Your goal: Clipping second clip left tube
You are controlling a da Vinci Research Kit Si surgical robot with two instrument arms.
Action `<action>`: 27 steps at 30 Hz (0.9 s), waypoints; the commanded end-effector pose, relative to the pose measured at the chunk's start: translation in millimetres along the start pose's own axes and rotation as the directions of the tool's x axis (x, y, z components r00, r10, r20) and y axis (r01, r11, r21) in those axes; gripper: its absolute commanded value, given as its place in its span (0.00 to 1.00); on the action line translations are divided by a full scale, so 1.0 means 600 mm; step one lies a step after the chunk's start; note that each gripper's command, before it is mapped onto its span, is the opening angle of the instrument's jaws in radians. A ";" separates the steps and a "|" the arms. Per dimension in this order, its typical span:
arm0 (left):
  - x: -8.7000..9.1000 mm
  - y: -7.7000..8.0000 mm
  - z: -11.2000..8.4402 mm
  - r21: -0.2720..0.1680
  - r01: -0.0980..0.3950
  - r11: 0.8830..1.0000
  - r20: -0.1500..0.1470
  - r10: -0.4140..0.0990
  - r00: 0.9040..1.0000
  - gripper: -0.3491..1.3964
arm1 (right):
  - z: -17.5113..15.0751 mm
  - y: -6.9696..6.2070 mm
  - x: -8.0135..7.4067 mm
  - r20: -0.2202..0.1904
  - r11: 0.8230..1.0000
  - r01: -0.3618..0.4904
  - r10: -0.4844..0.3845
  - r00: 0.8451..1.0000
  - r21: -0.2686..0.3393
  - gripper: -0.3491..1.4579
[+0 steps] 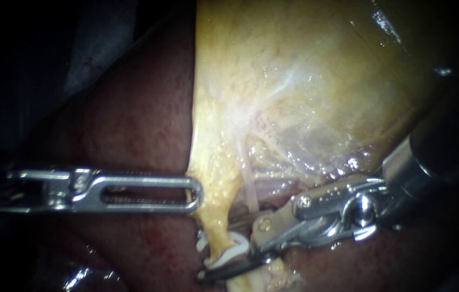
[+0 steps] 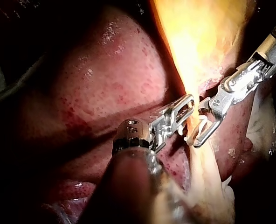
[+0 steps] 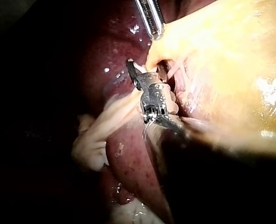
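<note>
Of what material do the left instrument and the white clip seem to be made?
The left instrument, gripping the gallbladder: polished metal, probably steel; silvery, bright reflections. The clip in the right instrument's jaws: probably plastic; matt white, no metallic glint.

Left instrument: bright polished metal, fine-toothed edge. Right instrument: same glossy metal, darker shaft at right of frame. Clip: smooth white plastic. Gallbladder: wet, glistening yellow membrane. Liver: moist, dark red, finely speckled.

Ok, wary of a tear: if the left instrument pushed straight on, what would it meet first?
The left instrument would meet the gallbladder edge at once; its tip seems to touch it.
</note>
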 end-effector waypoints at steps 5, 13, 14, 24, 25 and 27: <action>0.0001 0.0000 0.0001 -0.001 0.000 1.000 0.000 0.000 1.000 0.01 | 0.0001 0.0002 0.0001 0.000 1.000 -0.017 0.017 1.000 0.000 0.36; 0.0001 0.0001 0.0002 -0.001 0.000 1.000 0.000 0.000 1.000 0.01 | 0.0005 0.0025 -0.0003 0.007 0.997 -0.075 0.075 0.997 -0.005 0.09; 0.0001 0.0001 0.0002 -0.001 -0.001 1.000 0.000 0.001 1.000 0.01 | 0.0007 0.0030 -0.0007 0.018 0.997 -0.073 0.073 0.997 -0.010 0.04; 0.0001 0.0001 0.0002 -0.001 -0.001 1.000 0.001 0.001 1.000 0.01 | 0.0022 0.0039 -0.0031 0.063 0.999 -0.045 0.045 0.997 0.004 0.00; 0.0001 0.0001 0.0002 -0.001 -0.001 1.000 0.001 0.001 1.000 0.01 | 0.0022 0.0039 -0.0031 0.063 0.999 -0.049 0.049 0.997 0.003 0.00; 0.0001 0.0001 0.0002 -0.001 -0.001 1.000 0.001 0.001 1.000 0.01 | 0.0022 0.0039 -0.0031 0.063 0.999 -0.047 0.046 0.997 0.003 0.00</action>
